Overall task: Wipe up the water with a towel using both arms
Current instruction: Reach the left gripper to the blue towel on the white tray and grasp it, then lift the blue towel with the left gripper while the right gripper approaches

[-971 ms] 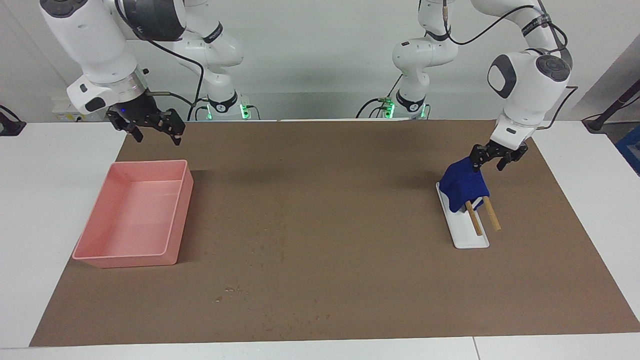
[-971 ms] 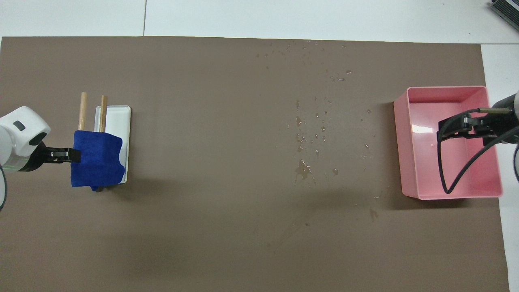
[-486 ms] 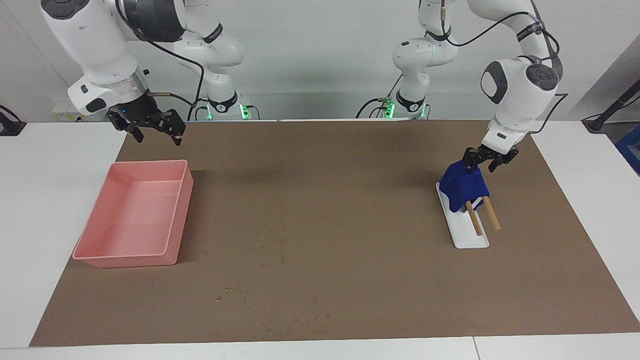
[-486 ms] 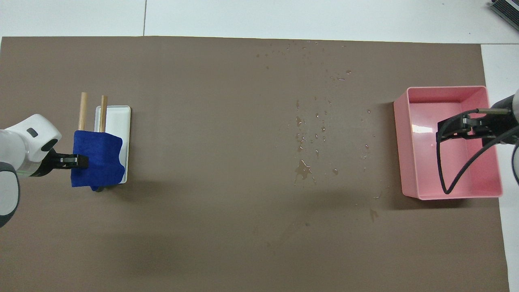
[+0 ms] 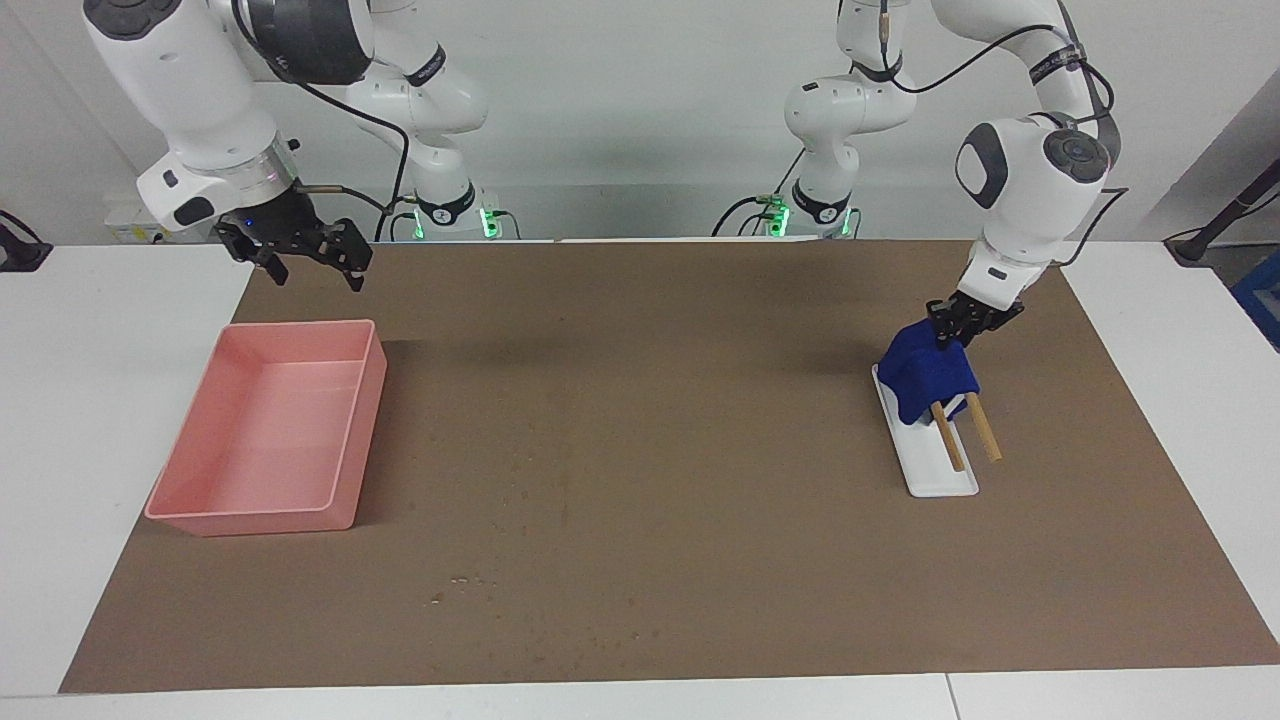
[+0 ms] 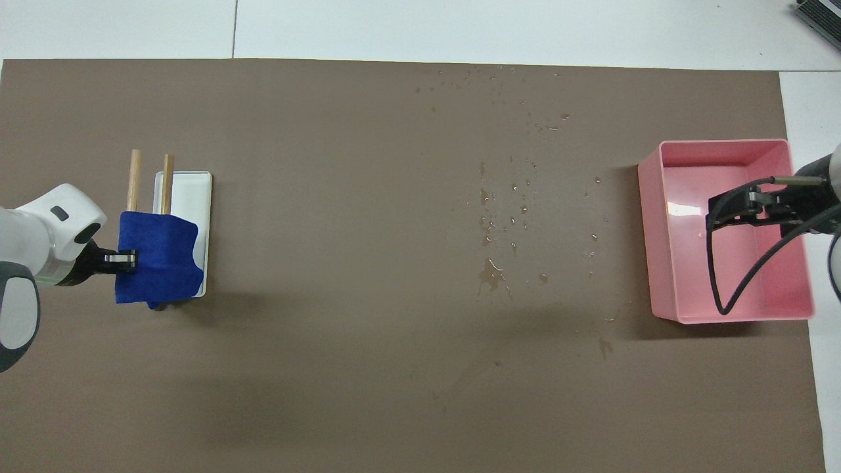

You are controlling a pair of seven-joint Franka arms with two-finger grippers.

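Observation:
The royal-blue towel (image 5: 925, 375) hangs over two wooden rods (image 5: 985, 430) on a white stand (image 5: 945, 475) toward the left arm's end of the table. It also shows in the overhead view (image 6: 158, 259). My left gripper (image 5: 952, 332) is at the towel's upper edge, on the side nearer the robots, with its fingers still closing on the cloth; the overhead view (image 6: 126, 259) shows the same. The water (image 6: 499, 217) lies as scattered droplets on the brown mat between the towel and the pink tray, faint in the facing view (image 5: 465, 580). My right gripper (image 5: 315, 270) waits open in the air over the pink tray (image 6: 746, 205).
A pink rectangular tray (image 5: 345, 420) stands toward the right arm's end of the mat (image 6: 663, 263). The brown mat (image 5: 650, 400) covers most of the white table. A black cable loops from the right wrist over the tray (image 6: 716, 289).
My left gripper has come down to the towel's upper edge and its fingers have gone from spread to partly closed. The right arm has not moved.

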